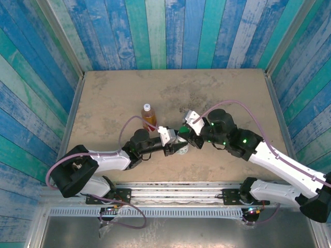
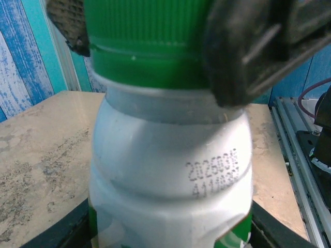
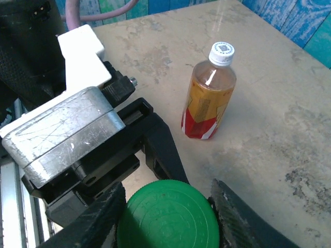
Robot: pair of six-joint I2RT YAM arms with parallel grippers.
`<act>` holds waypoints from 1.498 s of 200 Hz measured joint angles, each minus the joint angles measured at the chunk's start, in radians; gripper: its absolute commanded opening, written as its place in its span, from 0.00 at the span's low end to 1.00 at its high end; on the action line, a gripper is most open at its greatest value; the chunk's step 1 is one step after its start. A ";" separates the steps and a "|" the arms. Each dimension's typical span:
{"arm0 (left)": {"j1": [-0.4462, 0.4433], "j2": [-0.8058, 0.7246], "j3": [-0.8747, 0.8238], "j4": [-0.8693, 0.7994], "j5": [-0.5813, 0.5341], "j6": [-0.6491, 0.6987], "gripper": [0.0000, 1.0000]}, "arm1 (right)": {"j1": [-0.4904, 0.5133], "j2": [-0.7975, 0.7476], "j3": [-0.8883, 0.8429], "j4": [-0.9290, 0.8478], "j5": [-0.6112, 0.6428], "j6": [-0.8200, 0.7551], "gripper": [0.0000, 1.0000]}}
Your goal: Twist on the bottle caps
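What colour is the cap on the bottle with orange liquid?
The cap is white; the right wrist view shows it best.

Between the jaws, the cap [image 3: 168, 214] is matt green plastic, ribbed on its side, and the white bottle [image 2: 170, 170] smooth matt plastic; beyond them the clear bottle [image 3: 208, 98] is glossy plastic, the table [image 3: 279, 67] rough and matt.

Left wrist view: white bottle [image 2: 165, 155] base cut off by lower edge; green cap [image 2: 145, 46] top cut off by upper edge; date code [image 2: 214, 178] blurred, last digits unreadable. Right wrist view: green cap [image 3: 168, 217] cut by lower edge.
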 measured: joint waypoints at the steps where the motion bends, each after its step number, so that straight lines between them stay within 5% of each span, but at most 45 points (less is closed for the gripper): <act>1: 0.000 0.000 0.000 0.000 0.000 0.000 0.57 | 0.000 0.000 0.000 0.000 -0.001 -0.001 0.36; 38: 0.000 0.000 -0.010 0.000 -0.014 0.002 0.73 | -0.003 0.017 0.000 0.005 -0.011 0.001 0.35; 63: 0.000 -0.021 -0.014 -0.002 -0.037 0.003 1.00 | -0.014 0.028 0.000 0.005 -0.008 0.000 0.34; 75: 0.000 -0.048 -0.025 -0.002 -0.057 -0.013 0.94 | -0.031 0.032 0.000 0.005 -0.008 -0.002 0.34; 135: 0.000 -0.246 -0.179 0.007 -0.198 -0.055 0.94 | -0.206 0.121 0.002 0.089 -0.021 0.002 0.34; 236: 0.000 -0.394 -0.236 -0.097 -0.348 -0.071 0.94 | -0.394 0.599 0.280 0.281 -0.087 0.030 0.36; 265: 0.000 -0.399 -0.236 -0.117 -0.363 -0.069 0.94 | -0.400 0.658 0.338 0.293 -0.113 0.026 0.41; 299: 0.000 -0.411 -0.235 -0.138 -0.390 -0.069 0.94 | -0.402 0.668 0.348 0.293 -0.132 0.016 0.59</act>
